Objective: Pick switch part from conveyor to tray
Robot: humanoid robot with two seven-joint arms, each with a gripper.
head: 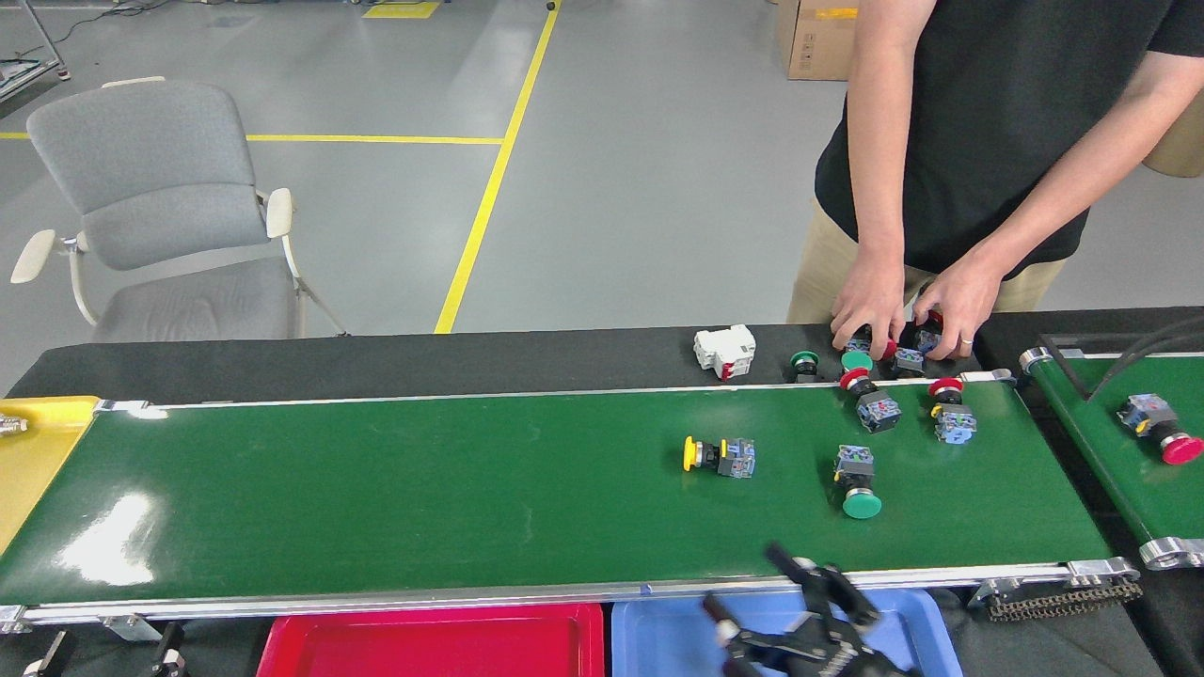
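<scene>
The conveyor runs across the head view. On its right part lie several switch parts: a yellow-headed one, a green-headed one and two red-headed ones. My right gripper hangs open and empty at the belt's near rail, over the blue tray. A red tray sits to its left. Two dark fingertips of my left gripper poke up wide apart at the bottom-left edge.
A person's hands rest on a pile of switch parts on the black table behind the belt, beside a white breaker and a green button. A narrower belt at right carries a red-headed part. A yellow tray borders the left end.
</scene>
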